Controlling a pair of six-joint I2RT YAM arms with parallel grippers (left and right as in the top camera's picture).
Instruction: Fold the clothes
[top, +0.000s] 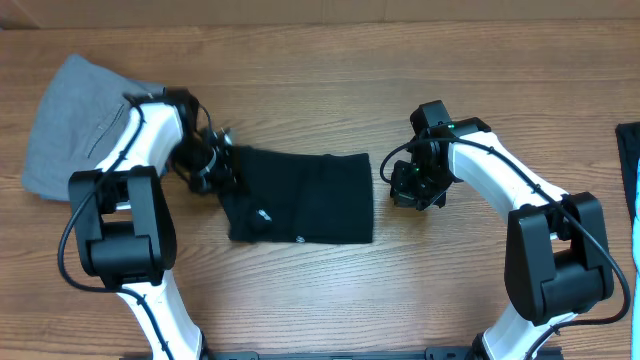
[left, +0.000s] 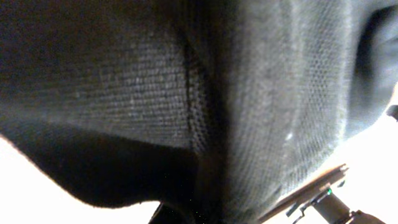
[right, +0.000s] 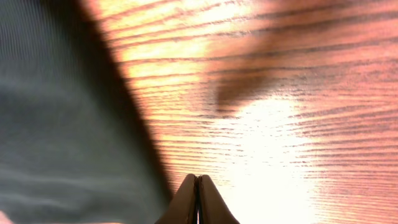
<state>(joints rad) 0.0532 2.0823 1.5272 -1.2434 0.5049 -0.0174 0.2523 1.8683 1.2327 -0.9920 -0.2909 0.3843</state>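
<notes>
The clothes, a black garment with small white prints, lie folded into a rough rectangle on the middle of the wooden table. My left gripper sits at the garment's left edge, shut on the cloth there. In the left wrist view black knit fabric fills nearly the whole frame and hides the fingers. My right gripper hovers just off the garment's right edge, shut and holding nothing. In the right wrist view its fingertips press together over bare wood, with the dark cloth to their left.
Light grey folded trousers lie at the far left, behind my left arm. A dark cloth with a blue edge shows at the table's right border. Bare wood table runs along the back and front.
</notes>
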